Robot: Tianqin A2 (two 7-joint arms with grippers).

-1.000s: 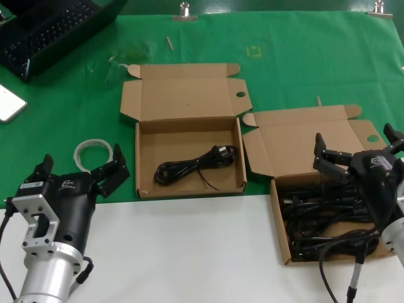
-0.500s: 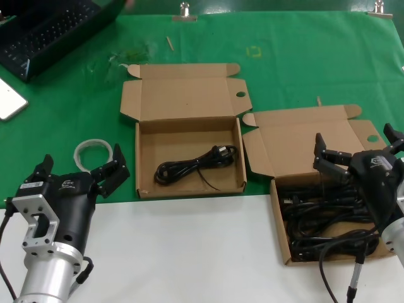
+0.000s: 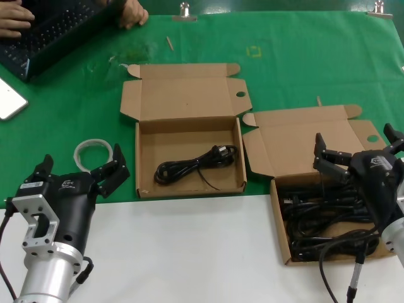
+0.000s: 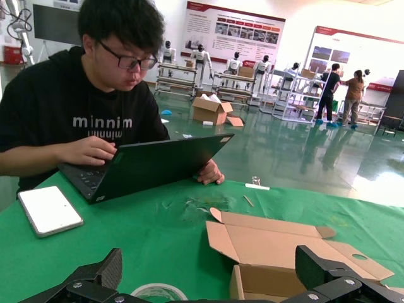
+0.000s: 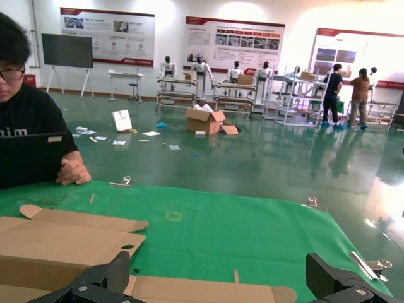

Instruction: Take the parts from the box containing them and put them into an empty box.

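The box with the flat lid [image 3: 188, 100] stands at the middle of the green mat with one black power cord [image 3: 196, 166] in it. The box with the creased lid [image 3: 278, 224] stands to the right and holds a pile of several black cords [image 3: 315, 218]. My right gripper [image 3: 355, 140] is open and empty, hovering over that pile; its wrist view shows the creased lid's edge [image 5: 208, 290] between the open jaws. My left gripper [image 3: 81, 161] is open and empty, well above the table at the front left, left of the flat-lid box [image 4: 278, 249].
A white plastic ring [image 3: 93, 151] lies just behind my left gripper. A person types on a laptop [image 3: 53, 25] at the back left, beside a phone [image 3: 9, 101]. The table's front part is a white surface [image 3: 189, 252].
The person's hands have come into view at the laptop at the back left. Neither arm, neither box and no cord has moved.
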